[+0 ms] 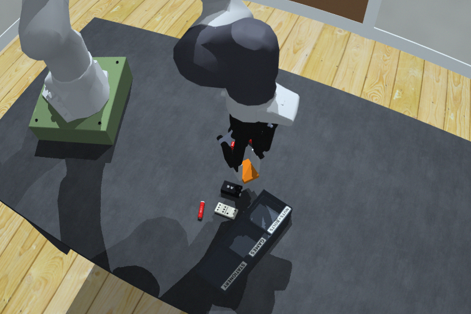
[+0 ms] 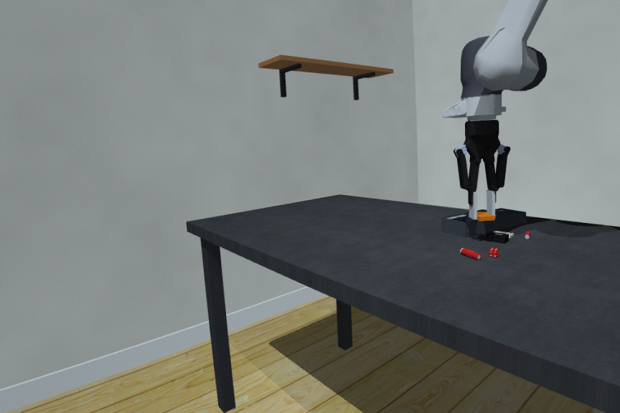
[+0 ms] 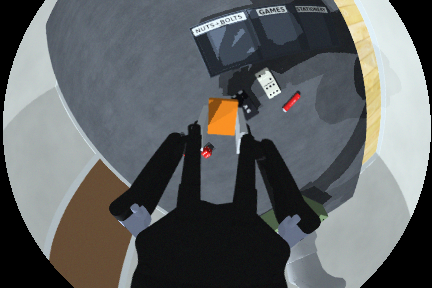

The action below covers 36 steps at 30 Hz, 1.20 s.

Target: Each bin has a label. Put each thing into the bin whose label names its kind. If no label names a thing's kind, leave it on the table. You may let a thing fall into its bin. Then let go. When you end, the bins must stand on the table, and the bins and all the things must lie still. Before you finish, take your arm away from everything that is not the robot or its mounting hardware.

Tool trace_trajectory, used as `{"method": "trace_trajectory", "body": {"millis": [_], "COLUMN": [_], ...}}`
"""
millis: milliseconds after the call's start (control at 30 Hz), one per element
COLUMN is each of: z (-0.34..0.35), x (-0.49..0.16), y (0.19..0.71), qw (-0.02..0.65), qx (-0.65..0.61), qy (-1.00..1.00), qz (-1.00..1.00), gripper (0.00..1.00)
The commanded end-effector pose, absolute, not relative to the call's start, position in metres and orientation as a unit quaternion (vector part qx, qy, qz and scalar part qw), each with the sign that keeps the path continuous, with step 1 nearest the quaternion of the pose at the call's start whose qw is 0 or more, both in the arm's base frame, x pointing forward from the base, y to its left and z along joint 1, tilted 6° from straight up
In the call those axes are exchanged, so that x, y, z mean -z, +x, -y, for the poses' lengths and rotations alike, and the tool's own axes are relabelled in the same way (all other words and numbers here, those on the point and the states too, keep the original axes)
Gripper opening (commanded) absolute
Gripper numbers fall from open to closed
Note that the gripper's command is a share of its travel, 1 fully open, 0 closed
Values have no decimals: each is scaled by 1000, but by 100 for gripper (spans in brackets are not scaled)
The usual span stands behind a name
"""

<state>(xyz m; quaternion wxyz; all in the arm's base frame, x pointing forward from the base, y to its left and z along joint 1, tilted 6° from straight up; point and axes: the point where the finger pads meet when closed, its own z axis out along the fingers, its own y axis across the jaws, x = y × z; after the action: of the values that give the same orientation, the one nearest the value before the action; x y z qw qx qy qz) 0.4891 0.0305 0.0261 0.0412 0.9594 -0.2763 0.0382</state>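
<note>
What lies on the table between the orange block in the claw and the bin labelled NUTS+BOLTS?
In the top view, a small black box lies on the table between the orange block, held in the claw, and the NUTS+BOLTS bin.

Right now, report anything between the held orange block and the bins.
A small black box and a domino lie on the table between the orange block, shut in the gripper, and the bins. The block looks lifted, so it should pass over.

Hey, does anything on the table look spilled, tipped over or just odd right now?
Nothing stands out. The bins stand flat, the domino and red battery lie loose beside them, and the gripper holds an orange wedge.
</note>
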Motion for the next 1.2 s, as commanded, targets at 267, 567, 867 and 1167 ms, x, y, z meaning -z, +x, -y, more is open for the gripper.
{"method": "trace_trajectory", "body": {"millis": [267,567,867,1167], "z": [23,75,112,117], "x": [-32,-38,-42,-42], "y": [503,516,526,527], "qw": [40,40,40,41], "qx": [-34,-34,-34,-33], "qy": [966,966,966,972], "qz": [252,252,252,228], "gripper": [21,21,21,21]}}
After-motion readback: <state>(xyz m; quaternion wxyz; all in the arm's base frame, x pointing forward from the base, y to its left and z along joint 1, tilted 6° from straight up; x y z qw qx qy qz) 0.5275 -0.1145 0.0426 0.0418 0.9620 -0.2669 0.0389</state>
